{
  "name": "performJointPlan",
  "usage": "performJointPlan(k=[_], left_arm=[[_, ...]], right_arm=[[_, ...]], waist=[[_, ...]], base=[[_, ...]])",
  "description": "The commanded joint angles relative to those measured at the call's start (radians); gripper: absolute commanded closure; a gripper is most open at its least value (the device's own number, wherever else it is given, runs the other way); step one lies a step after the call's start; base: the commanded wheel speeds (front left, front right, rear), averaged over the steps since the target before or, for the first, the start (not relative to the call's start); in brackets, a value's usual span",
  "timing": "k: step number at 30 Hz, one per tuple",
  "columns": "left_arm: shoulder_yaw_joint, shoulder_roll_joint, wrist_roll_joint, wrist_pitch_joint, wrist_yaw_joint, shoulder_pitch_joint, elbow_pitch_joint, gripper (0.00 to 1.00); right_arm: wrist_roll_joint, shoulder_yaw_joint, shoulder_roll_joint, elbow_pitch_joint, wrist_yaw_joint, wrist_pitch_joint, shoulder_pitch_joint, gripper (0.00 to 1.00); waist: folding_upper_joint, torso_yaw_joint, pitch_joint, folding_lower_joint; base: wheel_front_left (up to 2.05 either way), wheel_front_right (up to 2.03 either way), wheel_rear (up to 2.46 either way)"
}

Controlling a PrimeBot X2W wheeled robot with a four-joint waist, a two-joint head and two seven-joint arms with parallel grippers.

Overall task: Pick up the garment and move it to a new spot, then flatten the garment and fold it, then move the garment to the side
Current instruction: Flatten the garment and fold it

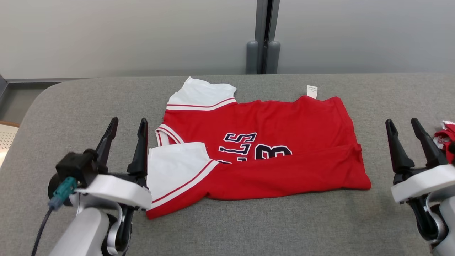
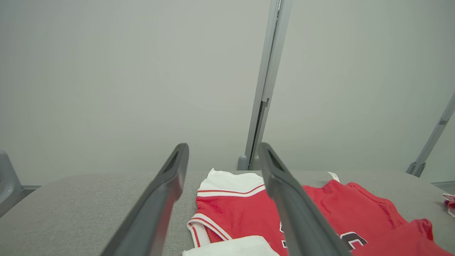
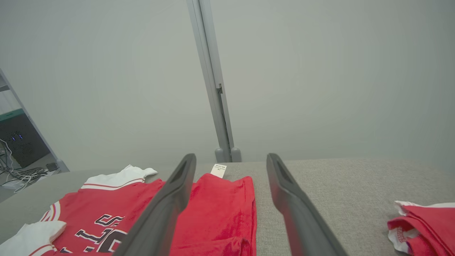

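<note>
Grey padded table (image 1: 249, 227); pale wall (image 1: 106, 35); grey post (image 1: 263, 35).

this looks like a robotics lab or test room, not a home. a robot's left gripper (image 1: 128, 120) and right gripper (image 1: 402, 120) hang over a padded grey table (image 1: 71, 106). behind it stand bare grey wall panels (image 1: 124, 35) joined by a metal post (image 1: 265, 35). off to one side sits a dark box (image 3: 17, 140) with small lit lamps, loose cables (image 3: 21, 176) below it.

Fingers (image 3: 167, 209) spread apart — red jersey (image 3: 217, 213) flat on grey table (image 3: 337, 185).
</note>
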Motion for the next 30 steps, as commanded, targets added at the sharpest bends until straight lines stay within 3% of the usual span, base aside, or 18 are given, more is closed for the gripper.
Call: performJointPlan(k=[1, 10, 15, 20, 26, 30], left_arm=[[0.064, -0.041, 0.043, -0.004, -0.002, 0.074, -0.027, 0.0], [0.222, -0.193, 0.2, -0.004, -0.081, 0.247, -0.006, 0.0], [0.27, -0.238, 0.28, -0.005, -0.106, 0.292, 0.061, 0.0], [0.274, -0.247, 0.336, -0.004, -0.111, 0.262, 0.201, 0.0], [0.266, -0.239, 0.379, 0.024, -0.045, 0.183, 0.423, 0.0], [0.25, -0.235, 0.38, 0.059, -0.065, 0.136, 0.514, 0.0]], right_arm=[[-0.068, -0.048, 0.029, -0.038, 0.0, -0.01, 0.051, 0.0], [-0.243, -0.216, 0.179, -0.151, 0.0, -0.008, 0.238, 0.0], [-0.271, -0.241, 0.237, -0.167, 0.0, -0.008, 0.275, 0.0], [-0.279, -0.238, 0.248, -0.173, 0.0, -0.008, 0.266, 0.0], [-0.263, -0.21, 0.237, -0.163, 0.0, -0.003, 0.254, 0.0], [-0.251, -0.199, 0.235, -0.156, 0.0, -0.004, 0.24, 0.0]], waist=[[-0.0001, -0.005, -0.012, 0.0], [-0.0001, -0.009, -0.031, 0.0], [-0.0001, -0.017, -0.031, 0.0], [-0.0001, -0.025, -0.027, 0.0], [-0.0001, -0.044, -0.013, 0.0], [-0.0001, -0.062, -0.001, 0.0]], base=[[0.0, 0.0, 0.0], [0.0, 0.0, 0.0], [0.0, 0.0, 0.0], [0.0, 0.0, 0.0], [0.0, 0.0, 0.0], [0.0, 0.0, 0.0]])
